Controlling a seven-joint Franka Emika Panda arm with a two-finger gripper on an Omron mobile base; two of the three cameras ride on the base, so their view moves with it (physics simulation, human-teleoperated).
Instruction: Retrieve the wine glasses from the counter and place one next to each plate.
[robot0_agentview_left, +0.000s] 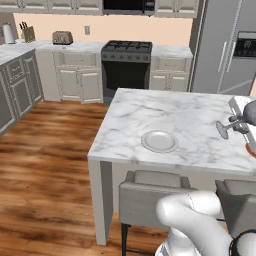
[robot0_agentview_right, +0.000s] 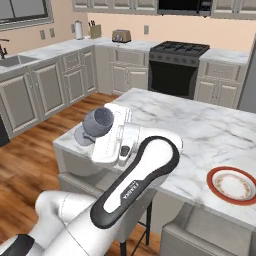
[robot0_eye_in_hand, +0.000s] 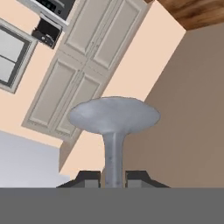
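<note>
While the gripper (robot0_eye_in_hand: 113, 178) clamps the stem of 1 wine glass (robot0_eye_in_hand: 113, 118), the glass lies sideways above the island (robot0_agentview_left: 150, 112), foot pointing outward. Island top has wide bare marble around the grey plate (robot0_agentview_left: 159, 141), which sits near the front edge. Red-rimmed plate (robot0_agentview_right: 232, 185) sits near that same edge, well apart. Both plates hold nothing.

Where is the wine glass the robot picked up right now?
The wine glass is held sideways in the gripper above the marble island, at the right edge of the left base view, between the pale plate and the red-rimmed plate.
</note>
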